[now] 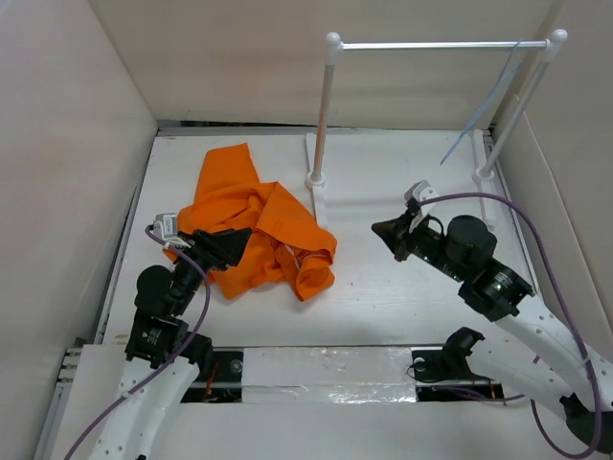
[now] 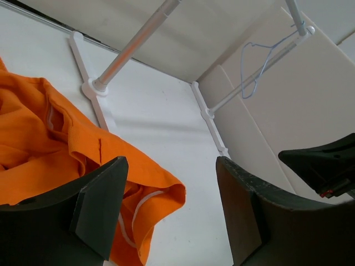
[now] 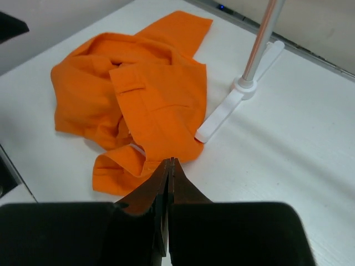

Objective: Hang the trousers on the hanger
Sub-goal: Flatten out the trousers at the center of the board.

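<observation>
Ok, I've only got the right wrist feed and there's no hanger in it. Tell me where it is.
Observer: The hanger hangs from the silver crossbar, at its right end, well clear of the cloth.
Operator: Now give me the left gripper's state.
Observer: The left gripper is open, over the near-left part of the trousers.

From high behind, looking down on counter (image 1: 383,297). From left wrist, near, toward 2 o'clock; from right wrist, toward 10 o'clock. Shared: trousers (image 3: 138,100), rack post (image 3: 258,44).
</observation>
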Robot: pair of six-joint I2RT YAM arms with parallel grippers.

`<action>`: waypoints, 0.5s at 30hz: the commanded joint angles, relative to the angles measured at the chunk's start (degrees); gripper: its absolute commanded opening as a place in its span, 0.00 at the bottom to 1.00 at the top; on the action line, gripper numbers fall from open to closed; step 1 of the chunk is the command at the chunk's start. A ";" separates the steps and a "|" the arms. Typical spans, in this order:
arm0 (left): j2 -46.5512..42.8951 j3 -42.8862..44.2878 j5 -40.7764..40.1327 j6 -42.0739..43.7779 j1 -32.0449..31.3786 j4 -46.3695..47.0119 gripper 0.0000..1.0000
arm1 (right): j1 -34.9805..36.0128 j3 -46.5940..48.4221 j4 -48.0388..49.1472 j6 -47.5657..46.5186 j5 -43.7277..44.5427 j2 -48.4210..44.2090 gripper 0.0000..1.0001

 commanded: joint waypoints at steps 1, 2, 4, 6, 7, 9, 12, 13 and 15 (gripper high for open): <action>-0.21 1.65 -1.83 1.09 0.39 0.79 0.62 | 2.83 3.93 1.83 -1.88 -0.14 3.21 0.00; -0.30 2.08 -2.44 1.44 0.39 -0.52 0.61 | 3.62 4.19 2.79 -1.88 0.65 3.91 0.00; -0.47 2.35 -4.37 1.44 0.39 -1.32 0.58 | 6.08 5.07 3.07 -2.14 2.59 6.54 0.00; -0.91 2.70 -5.61 1.44 0.39 -1.67 0.50 | 8.88 6.21 3.85 -2.31 5.48 8.65 0.00; -1.35 3.57 -6.92 1.71 0.39 -3.24 0.46 | 9.86 6.47 4.47 -2.32 6.28 9.80 0.00; -2.05 4.28 -8.50 1.88 0.39 -5.79 0.26 | 11.44 7.61 5.79 -2.75 9.09 14.36 0.00; -3.46 4.81 -15.42 0.75 0.39 -9.91 0.04 | 16.00 12.78 6.23 -3.54 13.03 22.00 0.00; -3.37 5.34 -16.67 0.48 0.39 -9.93 0.01 | 16.80 13.94 6.49 -3.98 13.84 24.02 0.00; -3.28 5.52 -18.70 -0.57 0.39 -13.09 0.00 | 17.42 15.78 8.77 -4.95 17.34 29.89 0.00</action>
